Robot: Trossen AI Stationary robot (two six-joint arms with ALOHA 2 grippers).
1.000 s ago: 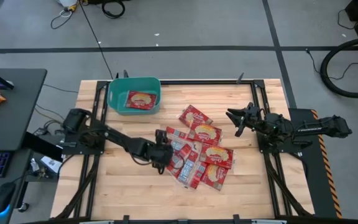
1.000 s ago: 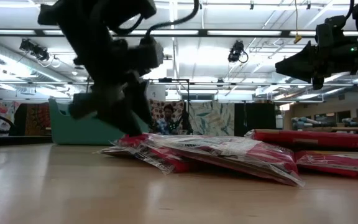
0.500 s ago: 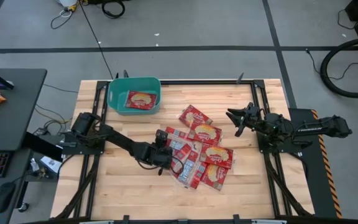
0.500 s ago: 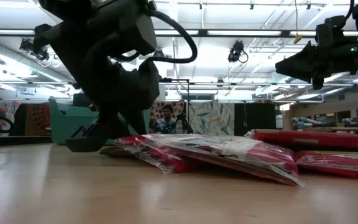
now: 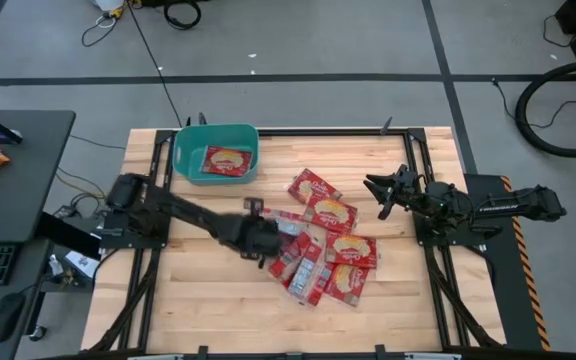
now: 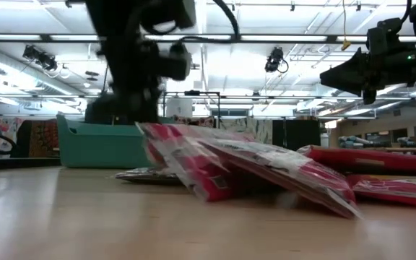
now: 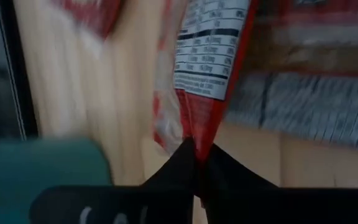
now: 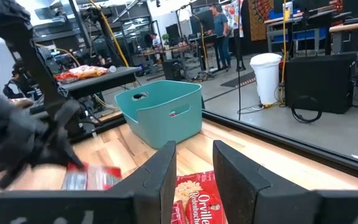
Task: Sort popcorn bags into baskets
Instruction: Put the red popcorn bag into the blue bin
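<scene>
From above, the left gripper [image 5: 268,235] sits at the left edge of the heap of bags [image 5: 330,248] in the middle of the table [image 5: 408,300]. Half a second ago it was lower and flatter against that edge; now it has shifted up and toward the pile, and the red edge beside it looks pulled along. The basket [image 5: 215,153] stands at the table's far left corner, well apart, with one bag [image 5: 227,160] already lying in it. The right gripper [image 5: 383,190] waits beside the pile's right side, fingers spread wide, nothing between them.

At table height the change is plain: a bag [image 6: 193,155] that lay flat a moment ago is now tilted up at one end, its other end on the heap. I judge the lift has begun and the carry to the basket [image 6: 100,144] comes next. The arm above is a dark smear here, so the grip itself is lost.

The left wrist view settles it: the fingers [image 7: 185,163] are pinched narrow on the bottom seam of a bag [image 7: 207,59], label side showing. Everything around is streaked with motion.

The right wrist view shows its own parted fingers [image 8: 160,171], a bag [image 8: 194,202] partly cut off beneath them, and the basket [image 8: 160,112] beyond.
</scene>
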